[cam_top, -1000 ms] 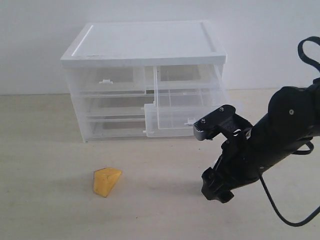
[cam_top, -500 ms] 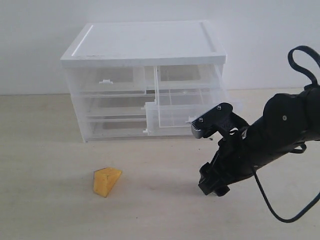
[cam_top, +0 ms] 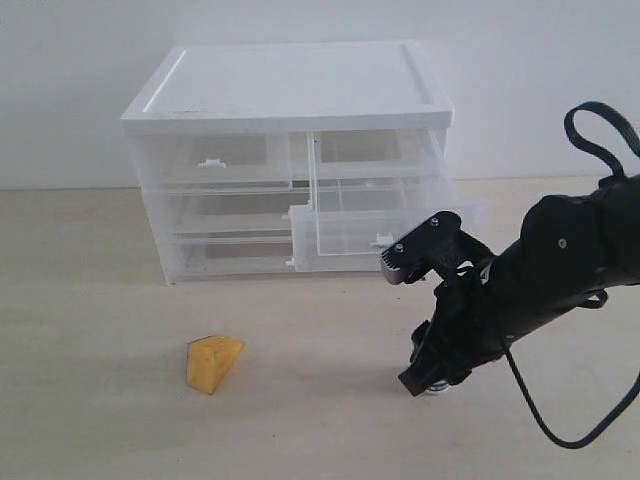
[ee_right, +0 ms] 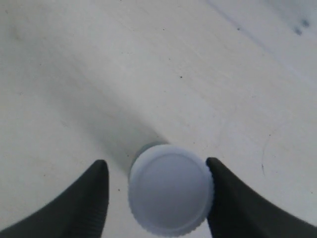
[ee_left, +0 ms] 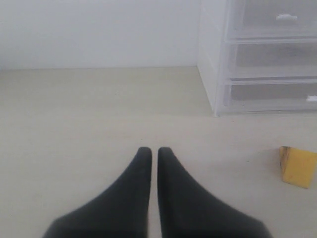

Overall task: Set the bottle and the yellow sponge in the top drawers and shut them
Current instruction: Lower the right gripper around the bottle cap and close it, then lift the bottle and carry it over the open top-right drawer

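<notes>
Pale tabletop [cam_top: 90, 300] bears a white-topped clear plastic cabinet [cam_top: 290, 85]; its right top drawer [cam_top: 380, 225] stands pulled out, empty, and the left top drawer [cam_top: 220, 160] is pushed in. The right gripper [ee_right: 156, 166] straddles the white-capped pill bottle [ee_right: 171, 196] standing on the tabletop, jaws spread. The orange-yellow foam wedge sponge [cam_top: 212, 362] lies before the cabinet. The left gripper [ee_left: 154, 151] is pressed together.

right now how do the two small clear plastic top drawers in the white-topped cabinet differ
The left top drawer is shut, flush in the cabinet; the right top drawer is pulled out. The left one's white clip handle sits just under the top; the right one's appears lower, before the full-width drawers. Both are clear, half-width and look empty.
</notes>
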`<state>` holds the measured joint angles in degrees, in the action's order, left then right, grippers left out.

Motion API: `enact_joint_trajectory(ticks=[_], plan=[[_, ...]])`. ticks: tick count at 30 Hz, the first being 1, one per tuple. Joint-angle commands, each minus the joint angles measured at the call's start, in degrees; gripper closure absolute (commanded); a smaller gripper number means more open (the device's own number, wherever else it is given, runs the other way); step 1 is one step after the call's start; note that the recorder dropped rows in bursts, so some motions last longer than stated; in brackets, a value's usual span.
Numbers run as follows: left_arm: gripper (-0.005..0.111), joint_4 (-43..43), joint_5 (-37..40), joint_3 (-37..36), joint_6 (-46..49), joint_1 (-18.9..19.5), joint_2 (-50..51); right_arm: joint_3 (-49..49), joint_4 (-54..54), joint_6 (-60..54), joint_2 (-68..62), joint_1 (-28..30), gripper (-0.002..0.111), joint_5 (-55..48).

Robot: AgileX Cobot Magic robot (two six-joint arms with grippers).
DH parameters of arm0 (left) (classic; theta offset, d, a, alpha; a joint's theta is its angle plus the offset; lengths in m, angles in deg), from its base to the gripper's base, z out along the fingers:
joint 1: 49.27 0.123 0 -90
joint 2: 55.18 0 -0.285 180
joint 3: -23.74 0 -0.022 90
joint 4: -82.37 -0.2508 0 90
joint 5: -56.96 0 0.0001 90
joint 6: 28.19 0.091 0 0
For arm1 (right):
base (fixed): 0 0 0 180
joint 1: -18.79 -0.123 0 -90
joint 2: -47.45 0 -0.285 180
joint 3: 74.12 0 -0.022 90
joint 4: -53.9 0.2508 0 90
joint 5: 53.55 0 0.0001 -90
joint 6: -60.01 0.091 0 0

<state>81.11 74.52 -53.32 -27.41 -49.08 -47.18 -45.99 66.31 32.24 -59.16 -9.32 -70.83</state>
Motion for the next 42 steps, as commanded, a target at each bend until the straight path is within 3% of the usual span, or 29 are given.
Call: enact_joint_trajectory(ticks=[1, 2, 8, 22, 33, 42], plan=[[0.103, 0.2, 0.0, -0.2, 0.1, 0.2, -0.2, -0.2, -0.3, -0.3, -0.8, 0.2, 0.099, -0.5], [0.103, 0.2, 0.0, -0.2, 0.1, 0.2, -0.2, -0.2, -0.3, -0.5, -0.8, 0.2, 0.108, -0.9], [0.103, 0.2, 0.0, -0.2, 0.1, 0.2, -0.2, -0.2, -0.3, -0.3, 3.6, 0.2, 0.108, -2.8], [0.103, 0.2, 0.0, -0.2, 0.1, 0.2, -0.2, -0.2, 7.1, -7.8, 21.3, 0.1, 0.108, -21.5], [0.103, 0.2, 0.0, -0.2, 0.1, 0.2, -0.2, -5.2, 11.5, -10.5, 30.1, 0.2, 0.108, -23.0], [0.103, 0.2, 0.0, -0.2, 0.1, 0.2, -0.2, -7.7, 23.1, -19.4, 30.1, 0.2, 0.108, -10.0]])
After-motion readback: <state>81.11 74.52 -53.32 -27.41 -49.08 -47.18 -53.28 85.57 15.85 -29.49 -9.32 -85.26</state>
